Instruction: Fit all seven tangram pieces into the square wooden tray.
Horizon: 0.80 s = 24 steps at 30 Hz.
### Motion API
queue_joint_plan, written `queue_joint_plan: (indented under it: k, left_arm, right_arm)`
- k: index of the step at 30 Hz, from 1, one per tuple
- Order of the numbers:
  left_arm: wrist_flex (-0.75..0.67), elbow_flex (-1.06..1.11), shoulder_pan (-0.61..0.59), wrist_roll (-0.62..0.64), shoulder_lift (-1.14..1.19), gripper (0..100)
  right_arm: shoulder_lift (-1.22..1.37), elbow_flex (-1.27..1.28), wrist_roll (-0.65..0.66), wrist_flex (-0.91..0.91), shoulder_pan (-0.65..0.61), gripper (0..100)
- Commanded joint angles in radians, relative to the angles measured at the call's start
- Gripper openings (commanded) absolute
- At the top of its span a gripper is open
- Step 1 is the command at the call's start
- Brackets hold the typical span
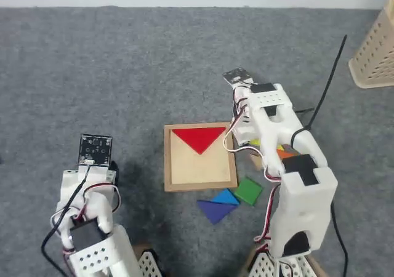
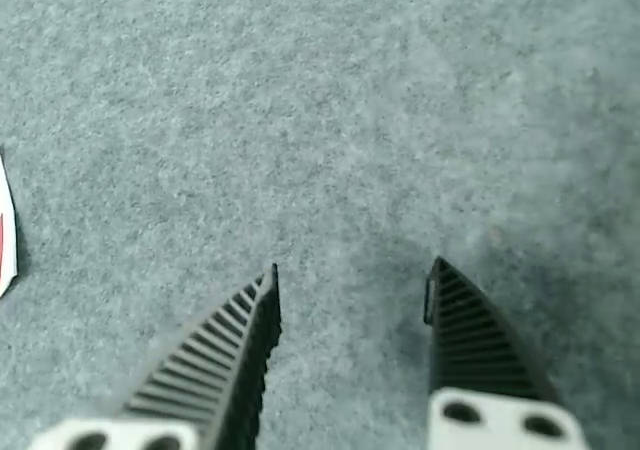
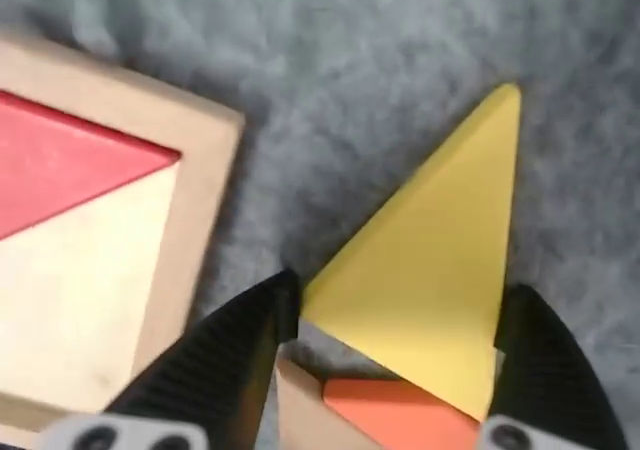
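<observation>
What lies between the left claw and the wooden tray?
Only bare grey carpet, as the high view shows, lies between the open left claw and the wooden tray.

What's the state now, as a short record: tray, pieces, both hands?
tray: square wooden tray, red triangle seated along its far side
loose pieces: yellow triangle, orange piece, green square, blue triangle, dark blue triangle, all outside the tray
left hand: open over bare carpet
right hand: at the yellow triangle, grip unclear
</observation>
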Motion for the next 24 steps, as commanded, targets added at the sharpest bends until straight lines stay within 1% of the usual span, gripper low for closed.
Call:
queue_joint_plan:
  k: [1,5,9,16,24]
  left_arm:
    - [0.006,-0.005,0.005,-0.009,-0.009,22]
    - [0.006,-0.005,0.005,-0.009,-0.009,22]
    - [0.006,-0.005,0.005,-0.009,-0.009,22]
    - [0.006,-0.005,0.005,-0.009,-0.009,22]
    - [0.006,-0.005,0.005,-0.009,-0.009,22]
  right_arm:
    - [0.025,-0.058,0.012,0.021,0.015,29.4]
    - [0.027,-0.063,0.009,0.021,0.015,21.9]
    - [0.024,-0.064,0.003,0.022,0.022,18.1]
    - [-0.111,-0.060,0.000,0.058,0.025,16.2]
    - [-0.243,-0.014,0.002,0.090,-0.056,16.2]
